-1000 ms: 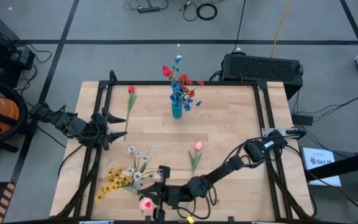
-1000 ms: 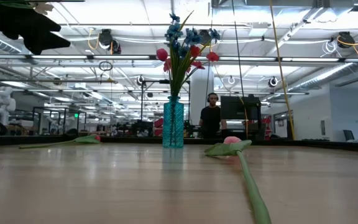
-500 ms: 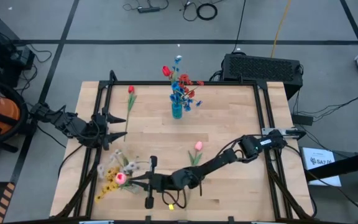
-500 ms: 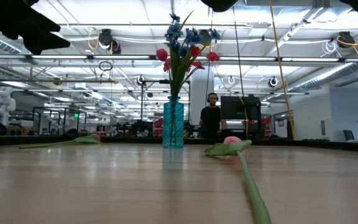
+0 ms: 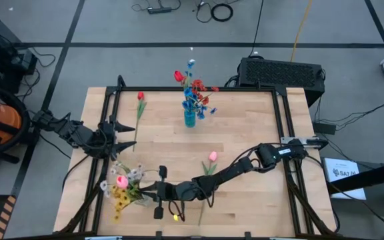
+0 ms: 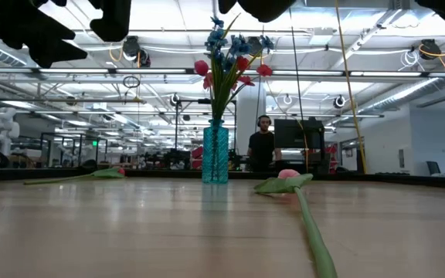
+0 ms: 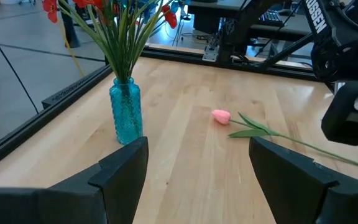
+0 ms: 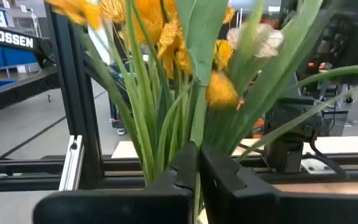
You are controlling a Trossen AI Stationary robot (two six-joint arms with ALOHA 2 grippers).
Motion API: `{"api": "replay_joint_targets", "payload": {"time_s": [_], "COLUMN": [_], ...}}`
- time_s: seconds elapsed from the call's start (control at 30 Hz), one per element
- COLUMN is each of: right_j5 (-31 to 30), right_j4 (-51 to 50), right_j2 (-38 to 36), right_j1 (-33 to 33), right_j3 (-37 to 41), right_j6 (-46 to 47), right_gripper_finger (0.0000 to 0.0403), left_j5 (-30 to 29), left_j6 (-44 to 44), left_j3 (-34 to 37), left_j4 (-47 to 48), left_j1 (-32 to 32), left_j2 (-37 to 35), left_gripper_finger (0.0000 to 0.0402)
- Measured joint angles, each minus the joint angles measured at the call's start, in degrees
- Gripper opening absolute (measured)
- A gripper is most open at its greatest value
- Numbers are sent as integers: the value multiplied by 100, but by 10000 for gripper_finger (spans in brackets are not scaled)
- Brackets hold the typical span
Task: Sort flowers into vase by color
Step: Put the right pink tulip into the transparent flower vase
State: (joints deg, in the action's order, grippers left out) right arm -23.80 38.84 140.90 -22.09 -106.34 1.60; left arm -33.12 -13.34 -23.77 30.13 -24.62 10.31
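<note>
My right gripper reaches over the table's near left part, shut on green stems. A pink flower head shows just beyond it, among yellow sprays and white sprays. In the right wrist view the yellow heads and stems fill the space in front of the shut gripper. My left gripper waits open at the table's left edge. The blue glass vase stands upright with red and blue flowers. A pink tulip and a red tulip lie flat on the table. My right gripper pinches green stems between its two fingers, coming roughly level from the table's right side. A broad leaf and several thin stems rise from the fingers toward the heads. I cannot tell which stems are in the pinch and which only stand behind it.
The black frame rails run along the table's left and right sides. The right arm lies across the near half, over the pink tulip's stem. A person stands far behind the table. Bare wood shows between the vase and the arm.
My right gripper has swung from the near edge toward the table's left and slightly farther, staying shut and carrying the pink head with it. The white sprays have shifted toward the left edge and bunched together with the yellow ones around that head.
</note>
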Motion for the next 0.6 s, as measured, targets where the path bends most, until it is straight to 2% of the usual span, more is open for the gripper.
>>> {"api": "replay_joint_targets", "payload": {"time_s": [0.23, 0.6], "right_j5": [7, 14], "right_j4": [-12, -58], "right_j2": [0, -5], "right_j1": [-2, -35], "right_j3": [0, 0], "right_j6": [75, 75], "right_gripper_finger": [37, 128], "left_j5": [1, 0], "left_j6": [-6, -129], "left_j3": [-1, -2], "left_j4": [12, 87], "left_j1": [0, 0], "left_j2": [0, 0], "left_gripper_finger": [286, 286]}}
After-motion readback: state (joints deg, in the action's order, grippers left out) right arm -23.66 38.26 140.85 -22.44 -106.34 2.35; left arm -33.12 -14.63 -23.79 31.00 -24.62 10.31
